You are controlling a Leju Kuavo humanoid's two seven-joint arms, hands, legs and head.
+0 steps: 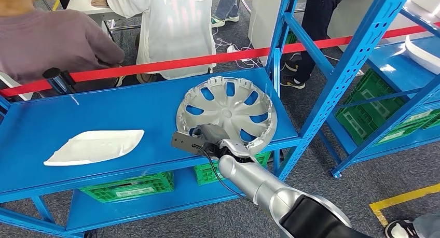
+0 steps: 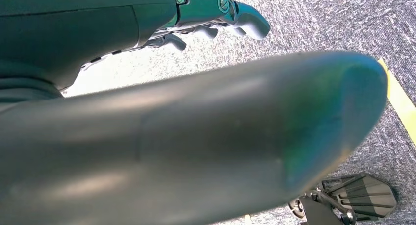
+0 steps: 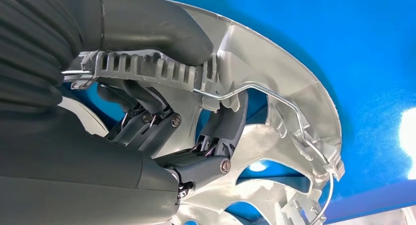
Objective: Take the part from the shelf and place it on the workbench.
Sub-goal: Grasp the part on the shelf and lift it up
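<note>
As I look down from the head view, my right robot hand (image 1: 228, 147) grips the wheel cover (image 1: 227, 112) at its near rim, on the blue shelf (image 1: 104, 111). Right wrist view: fingers (image 3: 225, 132) in front of the spokes, thumb over the rim. Left robot hand (image 2: 216, 14) hangs loosely curled, empty.

Silver wheel cover (image 1: 227, 113), blue shelf (image 1: 104, 111)

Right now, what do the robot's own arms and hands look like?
The right arm is a smooth silver tube that ends in a black section near the body, and a thin black cable runs along it to the wrist. The right hand has a grey ribbed cover, a thick grey thumb, and darker fingers with small screws. The left hand is dark grey too, with rounded fingertips and visible screws.
</note>
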